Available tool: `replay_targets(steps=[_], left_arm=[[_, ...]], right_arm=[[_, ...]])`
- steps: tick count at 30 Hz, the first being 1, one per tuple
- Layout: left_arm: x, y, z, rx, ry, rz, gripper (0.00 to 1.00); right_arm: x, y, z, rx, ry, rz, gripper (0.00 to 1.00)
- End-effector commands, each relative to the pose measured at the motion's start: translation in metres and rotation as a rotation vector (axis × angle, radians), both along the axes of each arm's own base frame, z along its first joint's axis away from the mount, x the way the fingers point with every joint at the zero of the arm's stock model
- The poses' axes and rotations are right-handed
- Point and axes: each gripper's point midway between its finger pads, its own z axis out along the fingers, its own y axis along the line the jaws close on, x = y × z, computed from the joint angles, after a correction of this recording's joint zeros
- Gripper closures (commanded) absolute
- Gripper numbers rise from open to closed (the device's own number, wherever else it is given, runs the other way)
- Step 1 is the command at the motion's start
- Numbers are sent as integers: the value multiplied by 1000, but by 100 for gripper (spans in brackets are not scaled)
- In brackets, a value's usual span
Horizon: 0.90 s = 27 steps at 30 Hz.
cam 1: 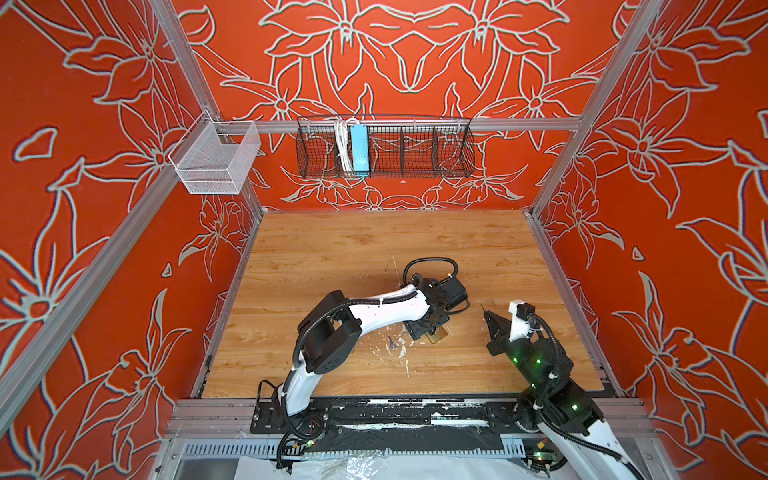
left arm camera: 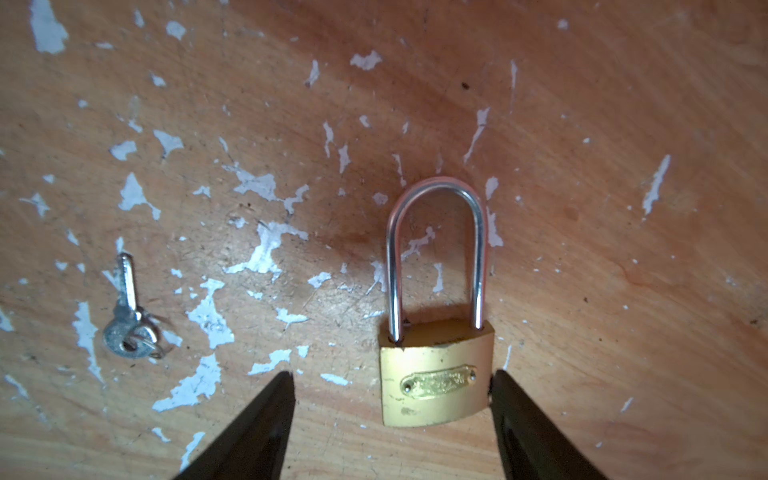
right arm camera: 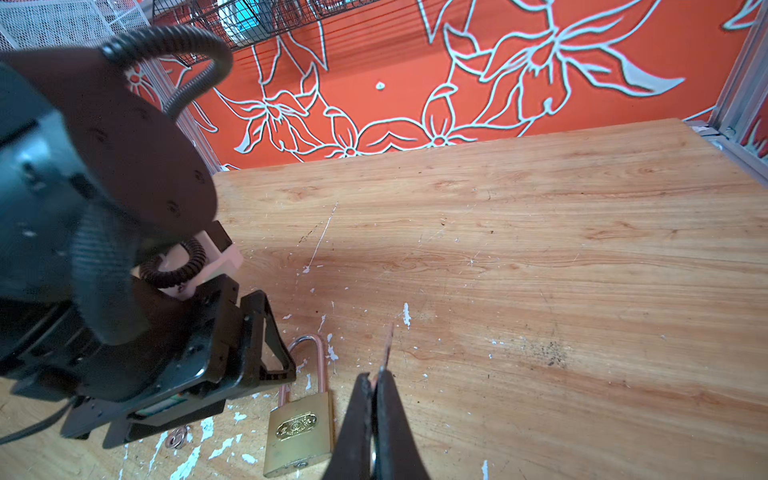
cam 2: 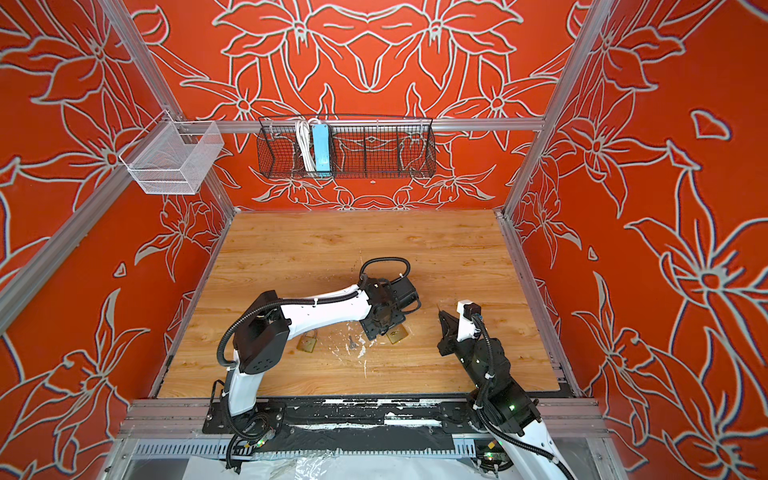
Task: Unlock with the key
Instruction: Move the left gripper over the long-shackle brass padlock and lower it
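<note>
Risks, as judged: the brass padlock (left arm camera: pixel 436 374) lies flat and loose on the bare wooden table (cam 1: pixel 374 249), near its middle, with both shackle legs seated, so it reads as locked. The left gripper (left arm camera: pixel 391 374) straddles the lock body off-centre. One finger (left arm camera: pixel 523 415) is just beside the body's edge and the other (left arm camera: pixel 257 424) is well apart, so closing could shove or spin the lock before it is pinned. A second padlock (cam 2: pixel 307 343) and a spare key (left arm camera: pixel 129 320) on a ring lie further left; cannot tell which key fits which lock. The key (right arm camera: pixel 388 345) is pinched at its head only, its thin blade edge-on, and could twist in the pads on meeting the keyway. Pose: the left arm reaches to about mid-table with its elbow raised and wrist pointing down over the padlock, jaws wide and holding nothing. The right arm is folded back on the right. The right gripper (right arm camera: pixel 376 376) is clamped on the key, clear of the table and beside the padlock. The blade points toward the back wall, roughly the way it must enter the lock's bottom end, so it needs moving there, not turning round.
</note>
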Motion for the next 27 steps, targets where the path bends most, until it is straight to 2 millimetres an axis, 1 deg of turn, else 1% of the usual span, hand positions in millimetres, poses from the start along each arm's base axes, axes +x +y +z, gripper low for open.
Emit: replay_targets(steps=[1, 7, 11, 15, 19, 27], left_arm=[[-2, -1, -8, 23, 39, 32, 24], [-10, -16, -18, 25, 76, 40, 22], [-11, -24, -27, 4, 89, 54, 22], [-11, -31, -29, 2, 104, 57, 22], [-12, -27, -32, 36, 116, 88, 22], [-20, -18, -46, 98, 167, 153, 25]], right_arm=[[1, -5, -4, 3, 10, -29, 100], [1, -4, -4, 2, 8, -23, 100], [1, -3, -4, 2, 9, -19, 100], [1, -4, -4, 2, 8, -21, 100], [1, -4, -4, 1, 7, -22, 100], [1, -2, -4, 2, 8, -14, 100]])
